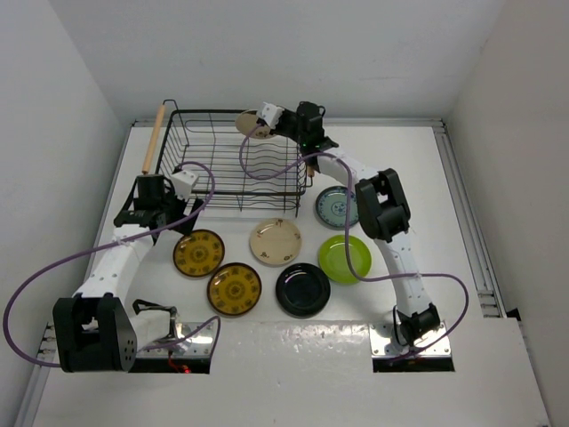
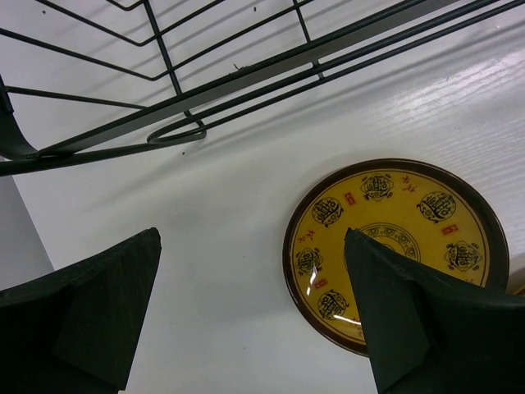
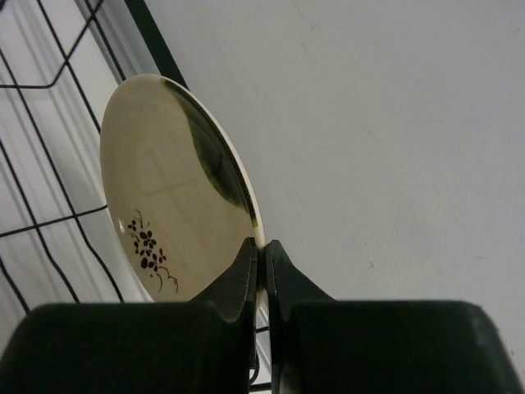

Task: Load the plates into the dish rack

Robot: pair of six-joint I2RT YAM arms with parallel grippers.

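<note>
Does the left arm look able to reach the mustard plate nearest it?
Probably yes: the left gripper is open beside the mustard plate; nothing lies between, and the dish rack sits apart.

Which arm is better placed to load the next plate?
Right. The right gripper pinches a cream plate over the dish rack; the left gripper hangs open near a mustard plate.

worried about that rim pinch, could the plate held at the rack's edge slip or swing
The plate looks glossy, so it may slide in the right fingers. Pinched only at its rim, it could pivot. It looks rigid, probably breakable.
</note>
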